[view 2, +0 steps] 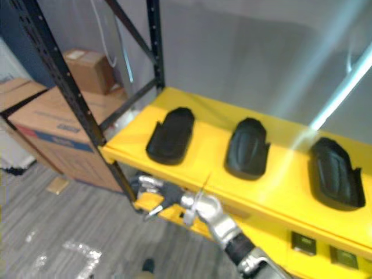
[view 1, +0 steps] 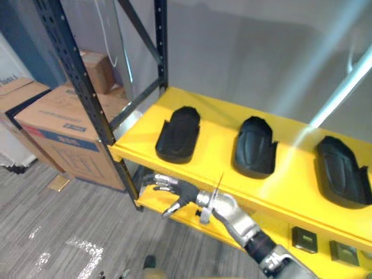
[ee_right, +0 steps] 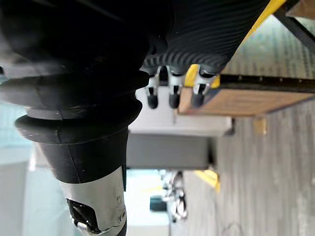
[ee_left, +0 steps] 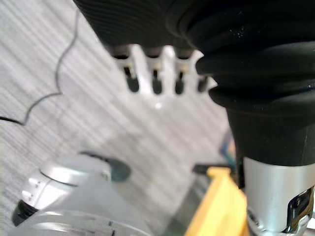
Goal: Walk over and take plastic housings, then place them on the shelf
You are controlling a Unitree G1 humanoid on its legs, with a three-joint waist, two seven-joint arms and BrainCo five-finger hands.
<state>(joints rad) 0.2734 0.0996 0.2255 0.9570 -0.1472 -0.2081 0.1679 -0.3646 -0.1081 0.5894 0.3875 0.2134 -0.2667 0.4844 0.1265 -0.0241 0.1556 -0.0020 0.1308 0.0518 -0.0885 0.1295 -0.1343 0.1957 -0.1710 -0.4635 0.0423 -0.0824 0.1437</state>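
As housings [view 1: 178,135] lie above, right robot hand [view 1: 181,190] hovers.

Housings [view 1: 178,135] matt, smooth plastic; shelf [view 1: 216,131] glossy, probably painted metal; boxes [view 1: 64,125] matt cardboard

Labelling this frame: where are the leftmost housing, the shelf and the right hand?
leftmost housing [view 1: 179,133], left eye view, its middle.
shelf [view 1: 218,139], left eye view, bare yellow deck.
right hand [view 1: 180,192], left eye view, dark back.
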